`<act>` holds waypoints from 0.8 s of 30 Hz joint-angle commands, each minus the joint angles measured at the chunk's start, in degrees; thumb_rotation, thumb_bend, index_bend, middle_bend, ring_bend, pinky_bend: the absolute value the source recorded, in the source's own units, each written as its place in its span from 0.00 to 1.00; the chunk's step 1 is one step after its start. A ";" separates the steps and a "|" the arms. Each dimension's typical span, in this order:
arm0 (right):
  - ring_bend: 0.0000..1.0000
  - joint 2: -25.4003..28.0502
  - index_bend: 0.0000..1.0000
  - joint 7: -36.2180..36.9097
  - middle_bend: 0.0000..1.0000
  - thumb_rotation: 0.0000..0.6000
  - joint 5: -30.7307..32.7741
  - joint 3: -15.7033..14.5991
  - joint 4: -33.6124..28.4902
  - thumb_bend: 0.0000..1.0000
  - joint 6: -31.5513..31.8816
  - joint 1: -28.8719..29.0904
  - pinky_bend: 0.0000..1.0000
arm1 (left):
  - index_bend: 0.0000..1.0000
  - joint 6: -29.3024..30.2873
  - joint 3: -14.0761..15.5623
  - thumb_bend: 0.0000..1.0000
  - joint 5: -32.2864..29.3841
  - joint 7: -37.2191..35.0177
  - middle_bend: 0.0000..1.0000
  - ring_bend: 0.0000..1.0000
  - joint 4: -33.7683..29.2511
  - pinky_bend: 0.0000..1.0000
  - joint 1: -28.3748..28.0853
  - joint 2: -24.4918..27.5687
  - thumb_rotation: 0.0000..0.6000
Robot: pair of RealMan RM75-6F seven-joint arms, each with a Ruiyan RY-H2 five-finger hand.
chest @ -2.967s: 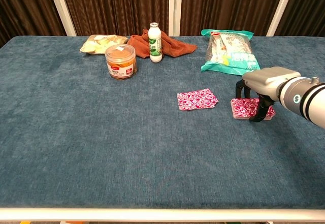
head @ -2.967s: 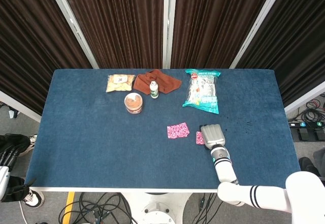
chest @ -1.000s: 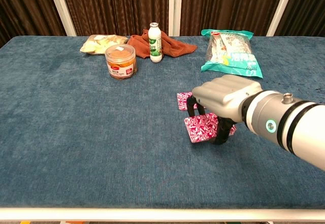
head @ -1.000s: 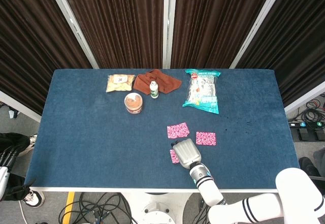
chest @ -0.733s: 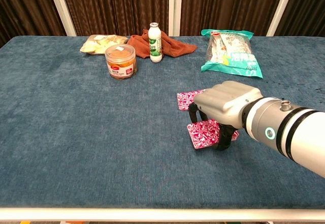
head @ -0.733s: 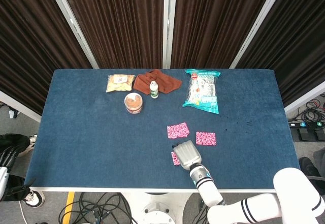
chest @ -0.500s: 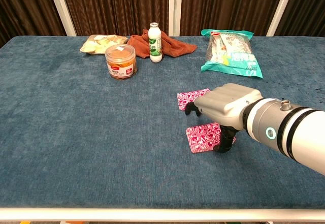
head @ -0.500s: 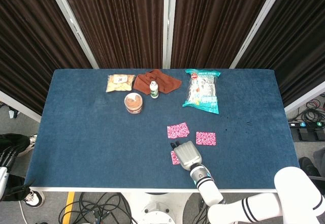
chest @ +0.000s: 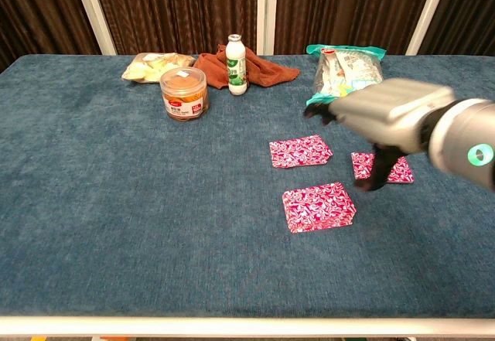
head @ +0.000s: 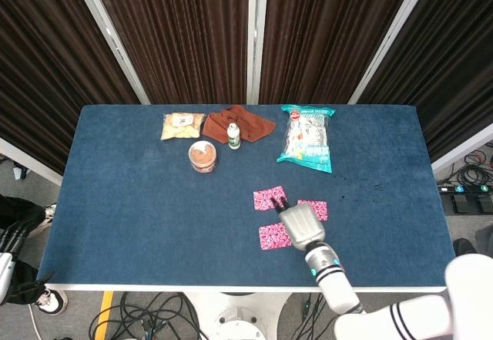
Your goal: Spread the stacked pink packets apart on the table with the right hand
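- R hand (chest: 383, 121) above table (chest: 116, 202), fingers spread apart, holding nothing; hangs over the gap btw packets.
- Three pink packets lie flat, apart from each other: near packet (chest: 319, 207), middle packet (chest: 300, 151), right packet (chest: 398, 168) partly hidden behind the hand.
- L hand (head: 9, 236) off the table's edge w/ dark fingers; can't tell if apart or closed.
- Far side: jar (chest: 184, 93), bottle (chest: 237, 65), brown cloth (chest: 263, 68), snack bag (chest: 344, 74).

bare blue table (chest: 139, 202) left; jar (chest: 184, 93), bottle (chest: 237, 66), perhaps cloth (chest: 267, 68) behind
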 commanded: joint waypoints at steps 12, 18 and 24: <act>0.63 14.18 0.13 22.73 0.22 1.00 -30.23 -16.87 16.03 0.16 8.03 -17.30 0.78 | 0.11 -0.64 0.16 0.13 0.18 1.67 0.08 0.00 -0.69 0.11 -0.36 -0.31 1.00; 0.29 14.71 0.12 35.10 0.16 1.00 -40.54 -20.02 24.71 0.09 14.59 -26.35 0.41 | 0.11 -0.52 0.03 0.13 0.42 2.87 0.08 0.00 -1.53 0.11 -0.59 -0.08 1.00; 0.00 14.82 0.06 42.47 0.10 1.00 -45.44 -20.52 29.95 0.10 23.42 -36.44 0.00 | 0.11 -0.24 -0.12 0.13 0.68 4.82 0.08 0.00 -3.26 0.11 -0.77 0.42 1.00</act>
